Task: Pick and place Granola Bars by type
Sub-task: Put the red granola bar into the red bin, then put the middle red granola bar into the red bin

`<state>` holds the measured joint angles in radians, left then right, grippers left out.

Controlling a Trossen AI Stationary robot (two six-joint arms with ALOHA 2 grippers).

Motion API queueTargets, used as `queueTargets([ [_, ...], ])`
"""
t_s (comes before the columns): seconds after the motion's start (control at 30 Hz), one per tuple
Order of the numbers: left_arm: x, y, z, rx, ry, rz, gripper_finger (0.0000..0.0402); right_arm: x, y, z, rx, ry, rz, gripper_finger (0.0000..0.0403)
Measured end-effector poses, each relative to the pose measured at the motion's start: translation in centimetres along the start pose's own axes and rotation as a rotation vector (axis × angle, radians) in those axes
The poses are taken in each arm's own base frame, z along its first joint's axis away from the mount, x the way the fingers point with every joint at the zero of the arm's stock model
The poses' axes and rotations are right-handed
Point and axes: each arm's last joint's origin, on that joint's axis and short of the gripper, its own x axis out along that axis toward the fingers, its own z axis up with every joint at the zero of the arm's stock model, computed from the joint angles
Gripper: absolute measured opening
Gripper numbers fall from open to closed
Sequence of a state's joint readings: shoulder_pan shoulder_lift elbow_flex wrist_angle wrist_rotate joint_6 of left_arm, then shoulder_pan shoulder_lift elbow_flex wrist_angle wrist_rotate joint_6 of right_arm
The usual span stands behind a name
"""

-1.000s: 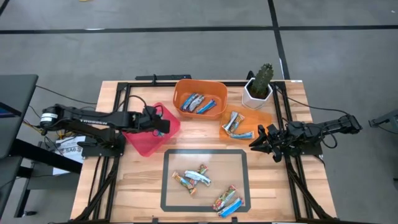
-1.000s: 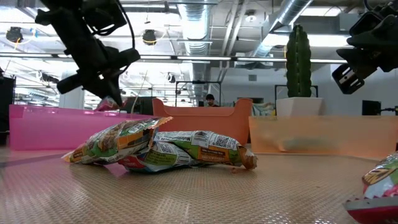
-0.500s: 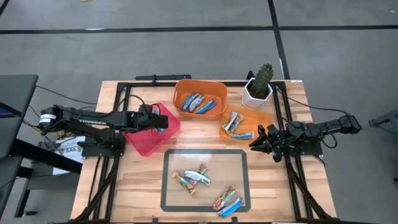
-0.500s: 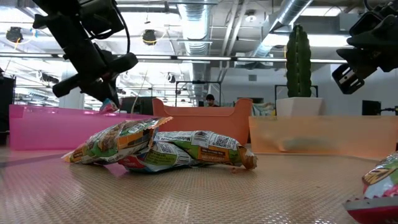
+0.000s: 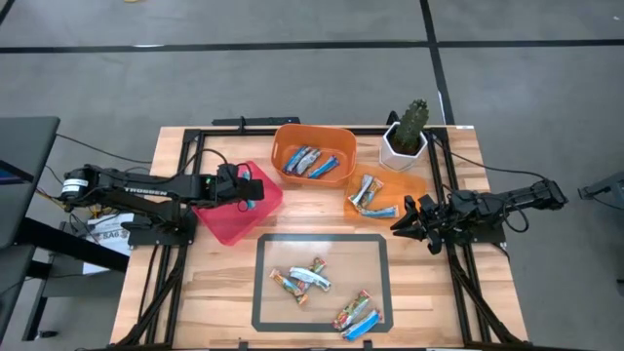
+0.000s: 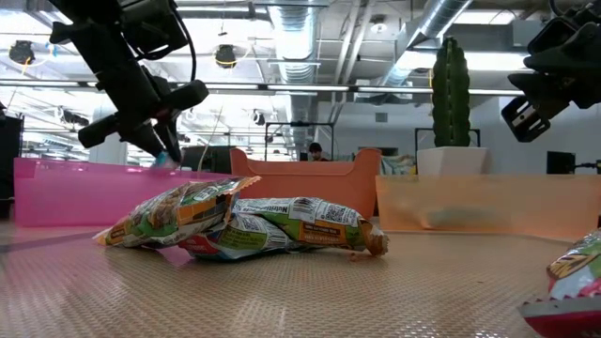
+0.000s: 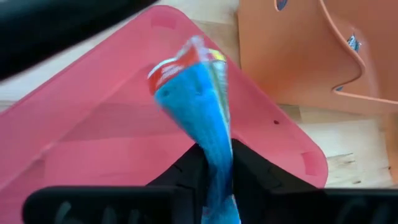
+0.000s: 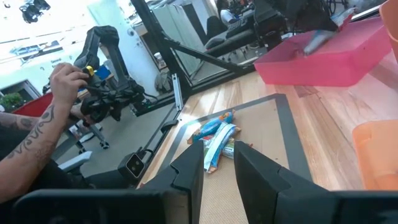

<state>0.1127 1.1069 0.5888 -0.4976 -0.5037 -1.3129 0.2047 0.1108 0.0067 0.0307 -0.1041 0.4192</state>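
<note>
My left gripper (image 5: 250,192) hangs over the pink bin (image 5: 230,220), shut on a blue granola bar (image 7: 198,102) with a red and white end. The low view shows this gripper (image 6: 165,150) above the bin's rim (image 6: 56,192). More granola bars lie in two small heaps (image 5: 302,279) (image 5: 356,314) on the dark-framed mat, several in the orange bin (image 5: 314,161) and several on the flat orange tray (image 5: 375,195). My right gripper (image 5: 400,226) waits at the table's right, level, its fingers (image 8: 189,168) slightly apart with nothing between them. My left gripper pinches the blue bar by one end (image 7: 216,163) between its two fingers. The fingers slant down from the table's left side. The bar sticks out past the fingertips along them, its red and white end (image 7: 180,62) foremost, lifted clear above the pink bin's floor (image 7: 93,124).
A potted cactus (image 5: 408,132) stands at the far right behind the orange tray. Black frame rails run along both table sides. In the right wrist view a person's hand (image 8: 65,78) works a second device beyond the table.
My left gripper has rolled about its own line over the pink bin and drawn back slightly toward the table's left, the blue bar turning with it. My right gripper has kept still.
</note>
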Motion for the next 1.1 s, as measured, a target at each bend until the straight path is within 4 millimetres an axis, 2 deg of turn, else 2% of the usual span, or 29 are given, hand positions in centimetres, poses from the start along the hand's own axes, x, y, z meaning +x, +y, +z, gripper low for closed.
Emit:
queueTargets([
  [0.3,0.0,0.0,0.1,-0.016,-0.046,0.014,0.0110,0.0,0.0,0.0,0.000,0.000,0.000,0.0082],
  [0.63,-0.1,-0.1,0.0,0.033,-0.090,0.014,0.0117,0.0,0.0,0.0,0.000,0.000,0.000,0.0082],
  [0.83,-0.9,-2.0,-0.6,0.261,-0.120,-0.149,0.0117,0.0,0.0,0.0,0.000,0.000,0.000,0.0082],
  [1.1,-3.6,-4.8,-1.9,0.681,-0.139,-0.346,0.0117,0.0,0.0,0.0,0.000,0.000,0.000,0.0082],
])
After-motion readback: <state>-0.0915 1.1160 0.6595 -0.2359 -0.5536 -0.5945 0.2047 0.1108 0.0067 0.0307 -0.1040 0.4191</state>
